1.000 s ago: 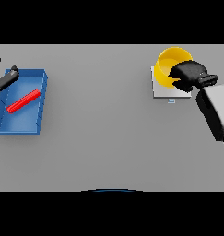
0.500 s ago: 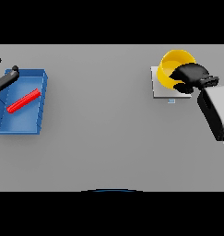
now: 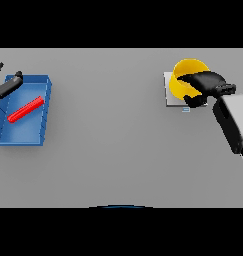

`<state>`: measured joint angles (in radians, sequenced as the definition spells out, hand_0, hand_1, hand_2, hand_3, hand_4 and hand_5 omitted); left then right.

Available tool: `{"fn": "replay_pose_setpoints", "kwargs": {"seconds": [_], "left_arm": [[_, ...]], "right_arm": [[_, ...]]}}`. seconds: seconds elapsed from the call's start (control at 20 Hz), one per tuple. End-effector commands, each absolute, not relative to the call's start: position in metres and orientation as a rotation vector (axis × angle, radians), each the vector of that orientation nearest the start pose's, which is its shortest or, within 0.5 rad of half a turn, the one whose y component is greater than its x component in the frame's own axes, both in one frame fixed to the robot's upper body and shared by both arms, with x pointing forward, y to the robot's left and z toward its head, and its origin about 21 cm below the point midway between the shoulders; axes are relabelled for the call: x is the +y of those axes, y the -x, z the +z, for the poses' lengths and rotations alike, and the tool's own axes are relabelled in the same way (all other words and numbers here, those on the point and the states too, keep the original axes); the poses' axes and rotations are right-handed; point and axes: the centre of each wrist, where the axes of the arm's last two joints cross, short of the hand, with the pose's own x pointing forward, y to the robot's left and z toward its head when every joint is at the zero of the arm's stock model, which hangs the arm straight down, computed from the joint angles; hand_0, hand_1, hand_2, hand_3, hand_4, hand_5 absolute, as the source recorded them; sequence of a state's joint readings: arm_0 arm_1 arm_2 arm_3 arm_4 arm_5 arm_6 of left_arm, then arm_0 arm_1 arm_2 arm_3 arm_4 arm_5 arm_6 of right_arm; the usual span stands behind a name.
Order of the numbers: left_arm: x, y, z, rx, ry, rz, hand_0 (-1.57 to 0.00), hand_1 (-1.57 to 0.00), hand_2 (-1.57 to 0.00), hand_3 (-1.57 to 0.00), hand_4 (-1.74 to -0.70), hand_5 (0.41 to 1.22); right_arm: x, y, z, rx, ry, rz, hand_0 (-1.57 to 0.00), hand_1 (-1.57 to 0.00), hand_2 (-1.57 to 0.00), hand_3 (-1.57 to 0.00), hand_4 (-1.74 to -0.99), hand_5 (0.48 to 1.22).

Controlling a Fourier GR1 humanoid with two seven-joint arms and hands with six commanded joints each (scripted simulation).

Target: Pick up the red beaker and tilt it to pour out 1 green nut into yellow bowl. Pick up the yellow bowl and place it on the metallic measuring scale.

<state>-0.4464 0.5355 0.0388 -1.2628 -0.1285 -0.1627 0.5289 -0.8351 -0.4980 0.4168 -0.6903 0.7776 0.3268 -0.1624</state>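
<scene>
yellow bowl (image 3: 185,75) sitting on the metallic measuring scale (image 3: 172,90) at far right of the grey worktop (image 3: 113,145), right hand (image 3: 205,82) curled over its near rim. left hand (image 3: 7,86) well apart at far left, fingers relaxed, beside the blue tray (image 3: 47,107) holding a red beaker (image 3: 26,109).

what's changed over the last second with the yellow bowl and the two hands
The right hand has carried the yellow bowl slightly down the view over the metallic scale, fingers still curled round the bowl's rim. The left hand stays at the far left by the blue tray, and the red beaker still lies in that tray.
</scene>
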Motion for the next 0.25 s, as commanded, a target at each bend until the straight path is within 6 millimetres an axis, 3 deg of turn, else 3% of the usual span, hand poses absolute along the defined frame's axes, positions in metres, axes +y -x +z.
{"fn": "replay_pose_setpoints", "kwargs": {"seconds": [0.0,0.2], "left_arm": [[0.3388,-0.3489,0.1169,-1.105,-0.537,-0.438,0.0,0.0,0.0,0.0,-0.84,0.753],[0.3413,-0.3491,0.1179,-1.102,-0.549,-0.436,0.0,0.0,0.0,0.0,-0.83,0.76]], "right_arm": [[-0.2689,-0.4257,0.0812,-1.03,0.658,1.61,-0.16,-0.16,-0.12,-0.1,-1.422,0.811],[-0.2711,-0.4266,0.0837,-0.997,0.655,1.612,-0.06,-0.06,-0.05,-0.04,-1.39,0.779]]}}
